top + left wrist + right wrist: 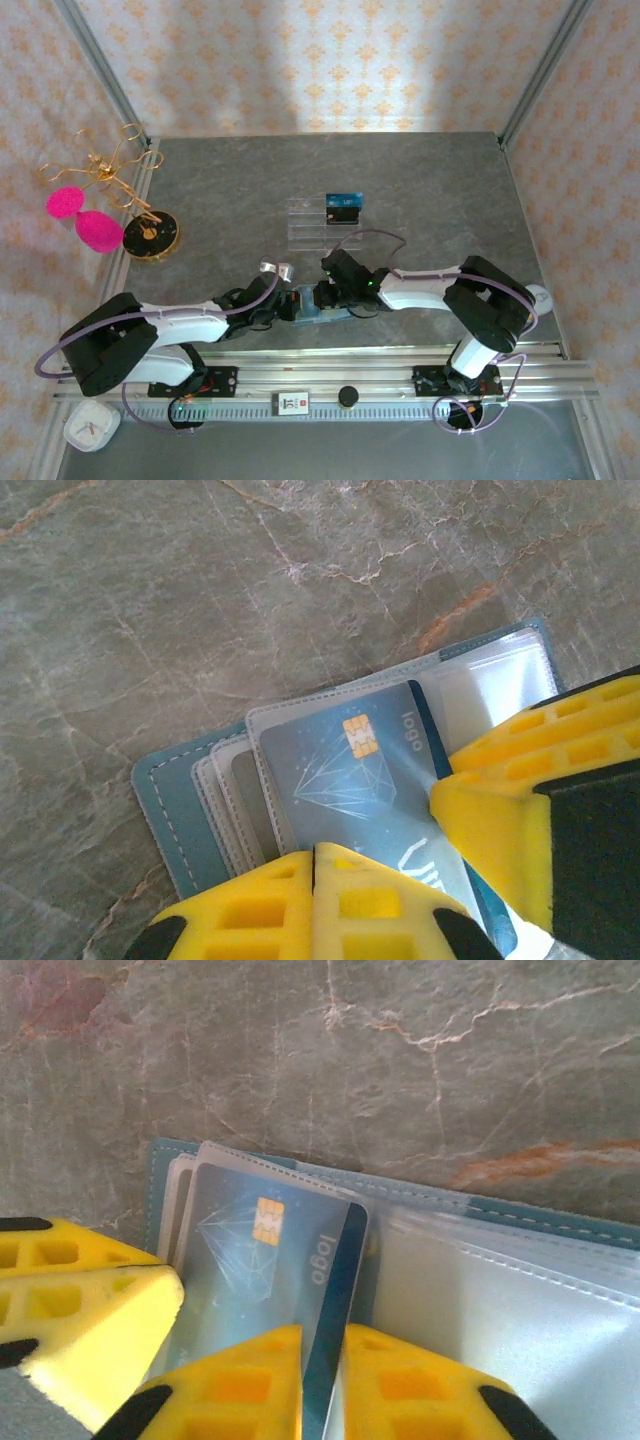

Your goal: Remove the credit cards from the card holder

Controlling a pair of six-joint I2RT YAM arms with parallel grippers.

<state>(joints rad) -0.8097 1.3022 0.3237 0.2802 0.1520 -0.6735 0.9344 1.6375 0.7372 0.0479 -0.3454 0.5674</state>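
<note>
Down at the near edge of the table (450, 180) the wallet (170, 800) lies open and flat. We read "logo" on the pale blue credit card (340, 770) lying on its pockets, beside a gold chip and a diamond drawing. More pale lettering runs under a yellow pad, unreadable. That's one card we can count at the wallet.

The left gripper (315, 865) has its pads pressed together over the card's near end, and we cannot tell if it pinches anything. The right gripper (322, 1370) is closing on the card's dark edge.

Farther back, one clear stand (305, 225) carries a second, dark card (343, 208), its print too small to read. Far left we see one gold rack (150, 235) and two pink puffs (66, 202).
</note>
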